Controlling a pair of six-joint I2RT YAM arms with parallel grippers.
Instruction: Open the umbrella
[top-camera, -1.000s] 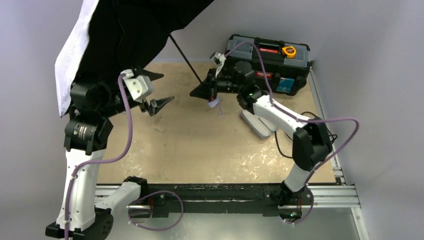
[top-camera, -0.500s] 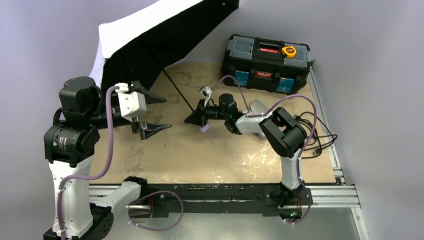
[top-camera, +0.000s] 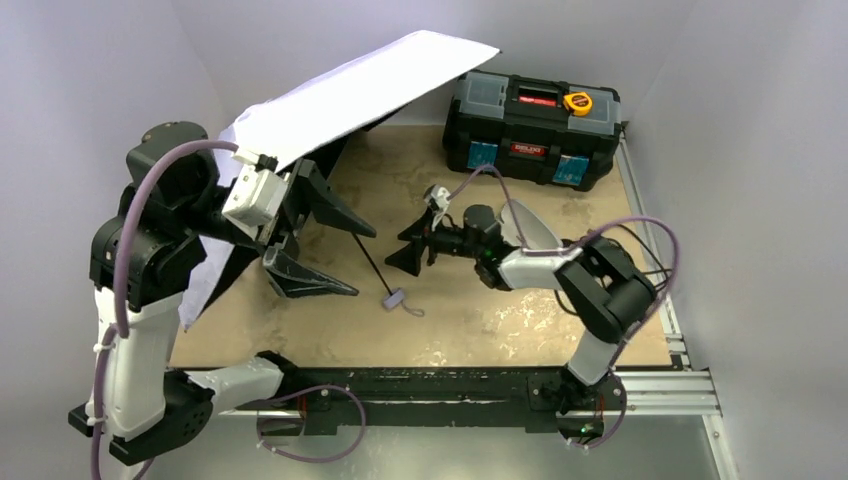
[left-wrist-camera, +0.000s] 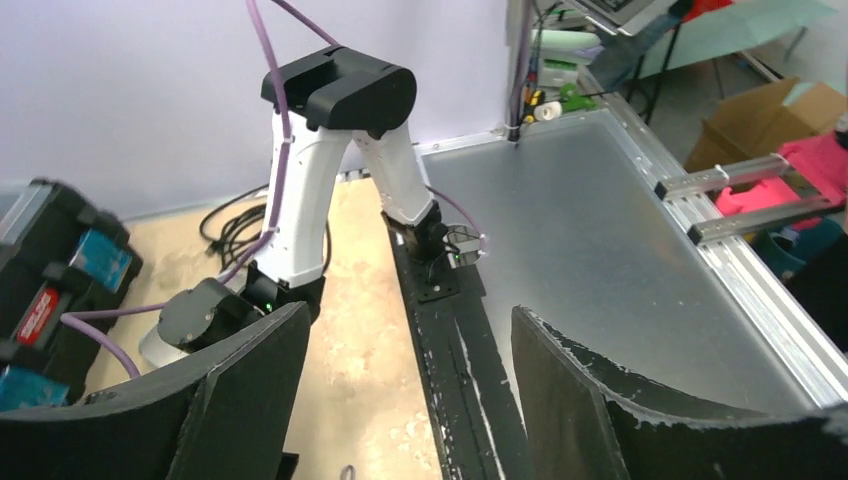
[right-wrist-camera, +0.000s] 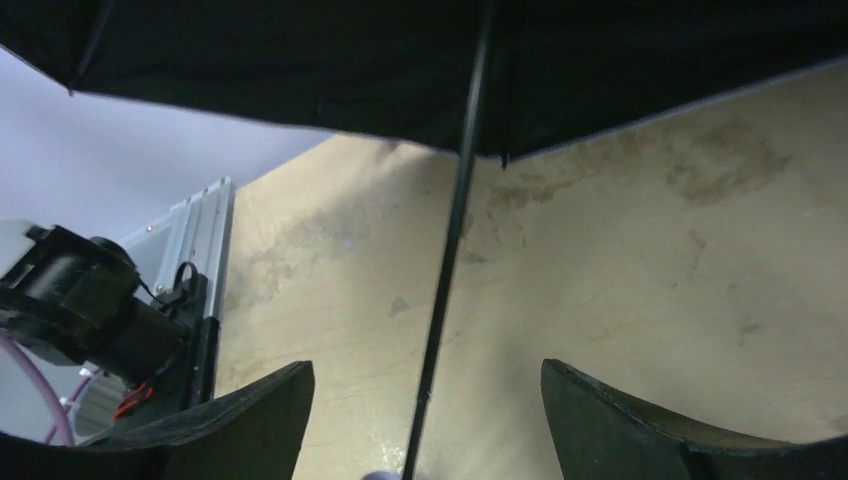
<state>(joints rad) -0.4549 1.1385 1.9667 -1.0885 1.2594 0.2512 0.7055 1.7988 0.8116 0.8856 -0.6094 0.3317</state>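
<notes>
The umbrella stands open, its pale lavender-white canopy (top-camera: 350, 95) tilted up at the back left with the black underside (right-wrist-camera: 300, 60) facing the table. Its thin dark shaft (top-camera: 370, 262) slopes down to the small lavender handle (top-camera: 395, 298), which rests on the table. My right gripper (top-camera: 400, 252) is open just right of the shaft and holds nothing; in the right wrist view the shaft (right-wrist-camera: 445, 290) runs between the spread fingers of that gripper (right-wrist-camera: 428, 365), untouched. My left gripper (top-camera: 365, 262) is open in front of the canopy's edge, empty in its own view (left-wrist-camera: 410, 310).
A black toolbox (top-camera: 535, 125) with a yellow tape measure (top-camera: 578, 101) on it stands at the back right. A pale oval case (top-camera: 525, 225) lies behind the right arm. Cables trail at the right edge. The black base rail (top-camera: 430, 385) runs along the near edge.
My right gripper has opened and let go of the umbrella's handle, which dropped to the table. The canopy has tipped over to the left. My left arm has swung in in front of it.
</notes>
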